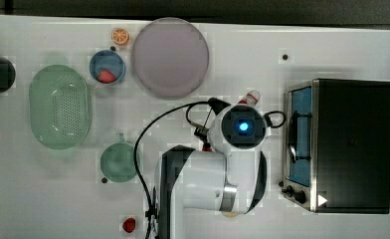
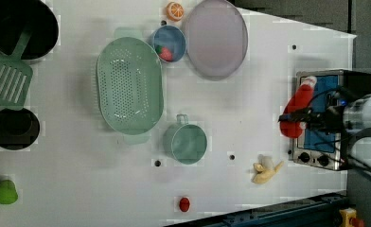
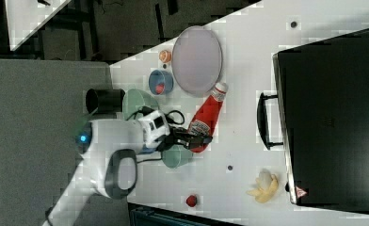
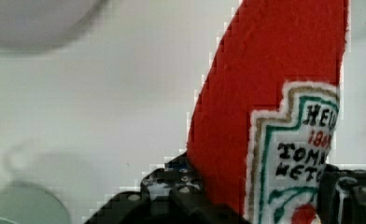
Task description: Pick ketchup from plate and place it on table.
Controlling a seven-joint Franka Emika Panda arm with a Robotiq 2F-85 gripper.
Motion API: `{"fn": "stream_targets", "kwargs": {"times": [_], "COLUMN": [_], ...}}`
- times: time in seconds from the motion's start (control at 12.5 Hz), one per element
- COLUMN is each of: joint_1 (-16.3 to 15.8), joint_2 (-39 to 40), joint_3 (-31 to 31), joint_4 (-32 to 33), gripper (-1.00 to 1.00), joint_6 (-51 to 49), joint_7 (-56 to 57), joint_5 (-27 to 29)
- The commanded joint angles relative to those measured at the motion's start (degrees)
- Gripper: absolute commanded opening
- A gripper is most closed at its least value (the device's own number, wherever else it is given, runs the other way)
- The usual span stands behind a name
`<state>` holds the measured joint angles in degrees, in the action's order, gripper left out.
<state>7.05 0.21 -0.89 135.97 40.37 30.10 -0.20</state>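
Note:
The ketchup, a slim red bottle with a white cap and a white label, is off the plate and tilted, its cap pointing to the back right. My gripper is shut on its lower end, one finger on each side of the label. In the left view the ketchup hangs in front of the toaster oven with the gripper across it. From the top view the arm covers most of the bottle, leaving the ketchup cap showing. The pale lilac plate lies bare on the white table.
A black toaster oven stands at the top view's right, close to the bottle. A green cup, a blue bowl, a green perforated basket and an orange slice sit left of the plate. A banana and a red berry lie near the front edge.

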Motion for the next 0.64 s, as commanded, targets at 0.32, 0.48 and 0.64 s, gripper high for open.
{"fn": "stream_targets", "kwargs": {"times": [0.32,0.48,0.64], "joint_1": [-0.54,-0.4,-0.43], "joint_2": [7.82,7.72,6.74], "joint_3": [-1.49,-1.37,-1.46], "joint_4": [2.65,2.61,2.36], "gripper": [0.21,0.5,0.95], "joint_6": [15.77,15.39,15.44], "joint_7": [-2.24,-2.24,-2.25], "joint_5": [0.26,0.26,0.26]}}
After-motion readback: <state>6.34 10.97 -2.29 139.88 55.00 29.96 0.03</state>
